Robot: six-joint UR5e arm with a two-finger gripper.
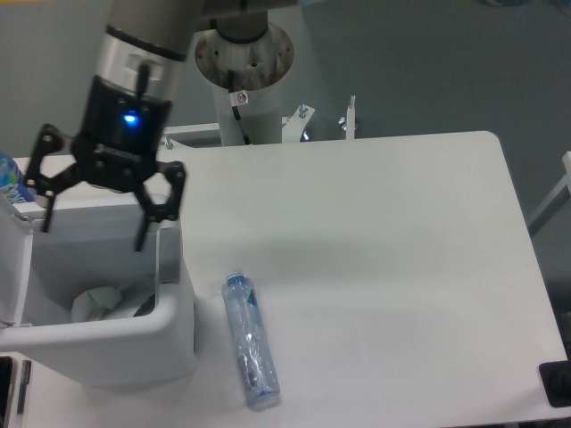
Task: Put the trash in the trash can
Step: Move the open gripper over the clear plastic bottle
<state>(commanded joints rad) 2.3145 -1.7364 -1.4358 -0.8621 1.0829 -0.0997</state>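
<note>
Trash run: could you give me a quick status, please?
Gripper open, empty, above trash can. Wrapper inside. Plastic bottle on table beside it, unobstructed.

the trash can (169, 325) is white, with a plain, thick rim. the crumpled wrapper (96, 303) inside it is white too, shaded pale grey in its folds. the plastic bottle (249, 340) is clear with a bluish tint and a blue cap. the gripper (92, 220) is black, and a small blue light glows on its black body; above that the arm (143, 53) is silver-grey. the table (375, 267) is plain white. the floor behind is dark grey. a blue-and-white patterned object (9, 178) shows at the left edge.
</note>
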